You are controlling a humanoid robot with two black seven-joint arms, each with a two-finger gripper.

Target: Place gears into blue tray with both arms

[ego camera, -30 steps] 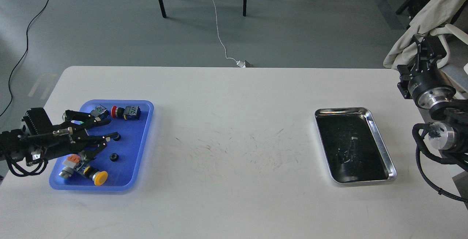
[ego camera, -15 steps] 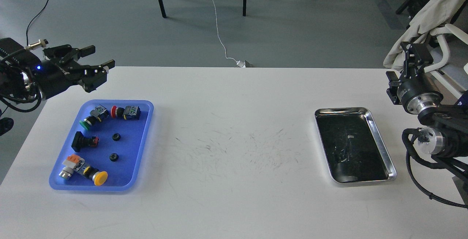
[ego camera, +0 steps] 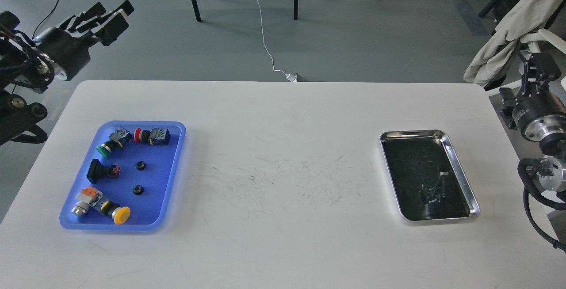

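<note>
Plainly, both gears (ego camera: 139, 177) lie in the blue tray (ego camera: 174, 169), unlabelled.

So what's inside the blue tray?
Inside the blue tray lie two little black gears and several push-button switches with green, red and yellow heads, plus a black one. Anything beneath the switches is hidden.

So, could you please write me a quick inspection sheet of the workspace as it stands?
Surface: white table, scuffed at the centre.
Job's things: two gears lying in the blue tray.
Clutter: four push-button switches in the blue tray; steel tray at right, nothing seen in it.
Grippers: left gripper raised off the table, holding nothing; right gripper beside the table edge, fingers unclear.
Cables: white cable on the floor.
Surroundings: grey floor, chair legs, beige cloth.
</note>
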